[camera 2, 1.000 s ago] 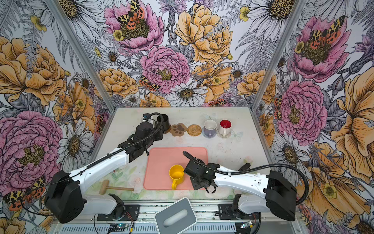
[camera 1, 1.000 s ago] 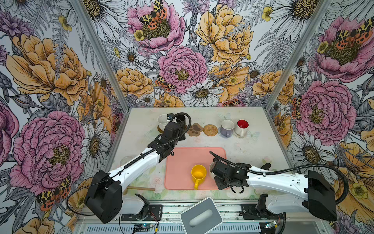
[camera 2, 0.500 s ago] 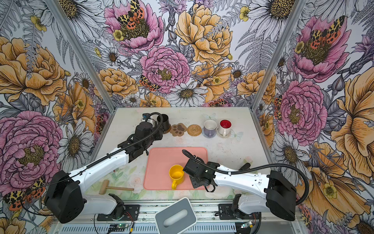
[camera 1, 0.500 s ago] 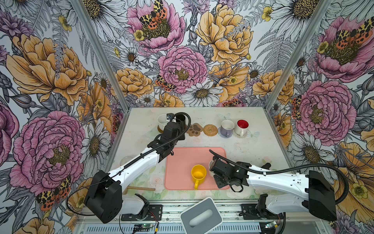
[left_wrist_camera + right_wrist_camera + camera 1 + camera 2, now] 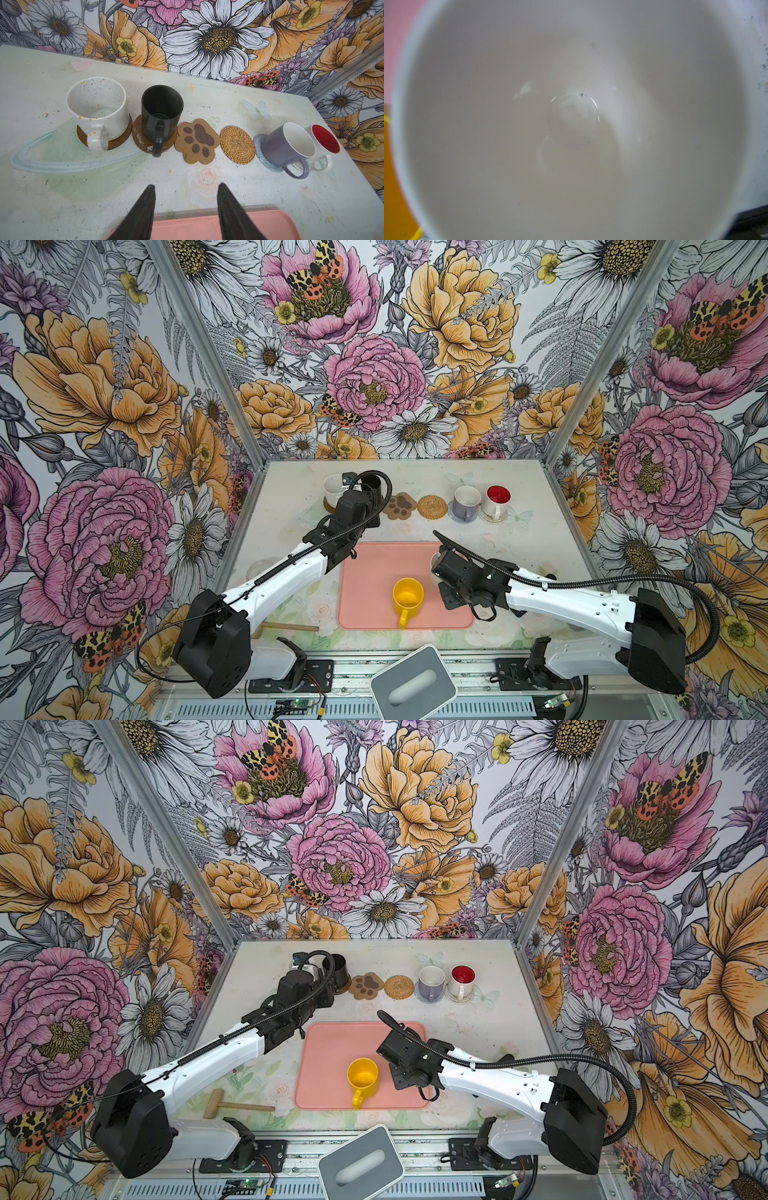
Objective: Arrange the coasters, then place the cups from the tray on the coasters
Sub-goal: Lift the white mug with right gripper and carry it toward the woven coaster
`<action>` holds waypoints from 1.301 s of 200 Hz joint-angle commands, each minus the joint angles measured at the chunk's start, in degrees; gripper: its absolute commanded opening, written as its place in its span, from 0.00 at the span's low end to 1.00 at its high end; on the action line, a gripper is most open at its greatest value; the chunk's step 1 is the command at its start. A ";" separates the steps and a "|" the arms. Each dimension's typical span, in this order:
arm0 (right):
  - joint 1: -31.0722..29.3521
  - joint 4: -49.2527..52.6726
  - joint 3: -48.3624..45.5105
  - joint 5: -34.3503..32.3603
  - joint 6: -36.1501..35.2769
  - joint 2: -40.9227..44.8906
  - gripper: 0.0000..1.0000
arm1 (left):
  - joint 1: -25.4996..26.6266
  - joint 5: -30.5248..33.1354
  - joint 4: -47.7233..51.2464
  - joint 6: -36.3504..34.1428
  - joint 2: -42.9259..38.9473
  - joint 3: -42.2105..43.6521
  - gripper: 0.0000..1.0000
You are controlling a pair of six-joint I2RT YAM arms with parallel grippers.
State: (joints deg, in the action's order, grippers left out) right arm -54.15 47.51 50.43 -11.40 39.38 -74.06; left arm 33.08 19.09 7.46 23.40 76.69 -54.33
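Fingers [image 5: 145, 214] of the left gripper [image 5: 187, 187] are seen spread, empty. At the white cup [image 5: 571, 124], the right gripper [image 5: 441, 572] state cannot be told; the bare rattan coaster [image 5: 432, 507] is found straight beyond it.

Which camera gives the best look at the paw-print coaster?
The left wrist view: the paw-print coaster lies close and unobstructed, its toe pads clear. Both top views show it small and far back. The right wrist view shows only a white cup from inside.
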 commanded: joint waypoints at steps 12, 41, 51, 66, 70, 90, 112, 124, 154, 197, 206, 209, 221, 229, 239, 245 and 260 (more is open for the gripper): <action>3.15 -1.82 5.15 -4.38 -3.61 -1.10 0.00 | -0.82 0.95 0.11 -1.61 -0.39 -0.56 0.50; 6.33 -1.90 8.51 -5.40 -6.01 -3.70 0.00 | -0.85 0.92 0.10 -1.67 -0.43 -0.57 0.50; 7.40 -1.95 9.84 -5.67 -7.00 -4.99 0.00 | -0.97 0.86 0.10 -1.60 -0.48 -0.52 0.50; 8.40 -2.06 12.05 -6.80 -8.64 -6.94 0.00 | -1.05 0.86 0.01 -1.60 -0.48 -0.43 0.50; 9.36 -2.04 12.65 -7.02 -9.02 -7.55 0.00 | -1.09 0.86 -0.01 -1.60 -0.43 -0.36 0.50; 12.11 -2.30 15.93 -7.32 -10.89 -10.24 0.00 | -1.09 0.70 -0.52 -1.50 -0.57 -0.18 0.50; 14.25 -2.83 19.23 -7.11 -13.03 -13.07 0.00 | -1.22 0.60 -0.79 -1.41 -0.88 0.14 0.50; 15.47 -3.43 20.60 -6.12 -13.82 -14.46 0.00 | -1.39 0.68 -0.80 -1.43 -1.16 0.35 0.50; 18.27 -5.91 23.27 -2.27 -15.21 -17.61 0.00 | -1.98 0.74 -0.89 -1.27 -2.11 1.21 0.50; 21.65 -7.77 27.32 1.05 -16.68 -22.45 0.00 | -2.81 0.43 -1.18 -0.69 -3.38 2.26 0.50; 22.31 -8.01 28.29 1.87 -16.95 -23.48 0.00 | -2.89 0.18 -1.39 -0.64 -3.53 2.45 0.50; 22.59 -8.04 28.62 2.09 -16.99 -23.86 0.00 | -2.89 0.16 -1.41 -0.63 -3.62 2.45 0.50; 23.35 -8.17 29.99 2.67 -17.42 -25.28 0.00 | -2.94 0.07 -1.73 -0.55 -3.73 2.70 0.50; 23.73 -8.22 30.86 2.87 -17.65 -26.24 0.00 | -2.98 0.07 -1.72 -0.48 -3.81 2.73 0.50; 24.28 -8.19 31.98 3.02 -17.89 -27.33 0.00 | -3.10 0.00 -1.72 -0.45 -3.82 2.78 0.50; 24.57 -8.30 32.66 3.23 -17.98 -28.08 0.00 | -3.13 -0.01 -1.69 -0.46 -3.82 2.80 0.50; 25.09 -8.42 34.19 3.36 -18.36 -29.74 0.00 | -3.20 -0.01 -1.75 -0.46 -3.90 2.87 0.50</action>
State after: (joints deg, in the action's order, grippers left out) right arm -29.89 43.11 80.36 -8.47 22.39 -102.28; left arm 30.46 19.07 7.16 23.42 74.24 -52.36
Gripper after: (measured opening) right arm 0.149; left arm 0.500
